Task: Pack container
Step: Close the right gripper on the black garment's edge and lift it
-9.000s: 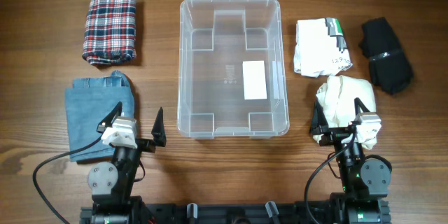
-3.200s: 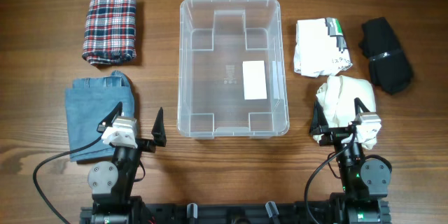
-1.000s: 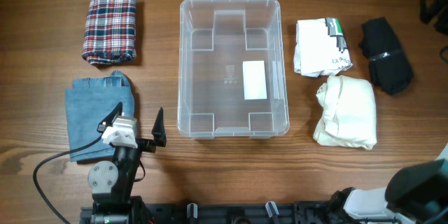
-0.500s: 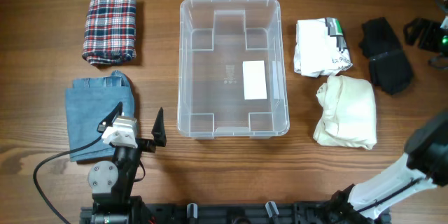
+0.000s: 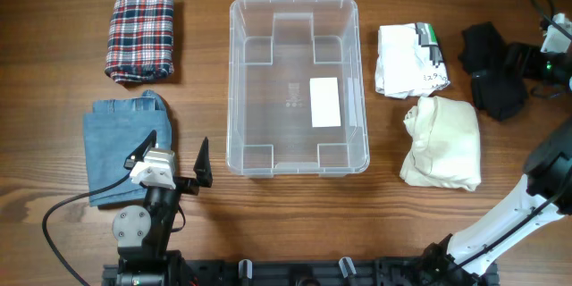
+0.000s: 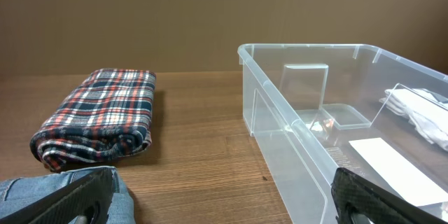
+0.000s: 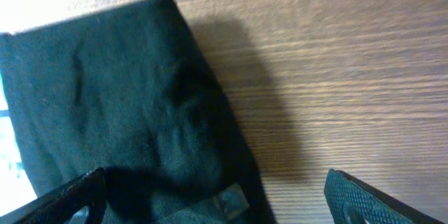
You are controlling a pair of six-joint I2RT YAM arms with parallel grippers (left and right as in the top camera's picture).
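On our wooden table (image 5: 54,18) we see at the left a plaid cloth (image 5: 140,34) and folded jeans (image 5: 121,147), with our left gripper (image 5: 174,154) wide open beside the jeans. In the centre the container (image 5: 234,80) stands empty, so nothing is packed yet. At the right lie a white bundle (image 5: 407,63), a cream bundle (image 5: 442,143) and a black cloth (image 5: 493,80), over which our right gripper (image 7: 213,189) hovers, opened wide.

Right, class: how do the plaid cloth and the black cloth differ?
The plaid cloth is checked red, white and navy; the black cloth is plain. The plaid cloth lies left of the container, the black cloth far right. The right end effector hovers by the black cloth, not the plaid. Both lie folded outside the container.
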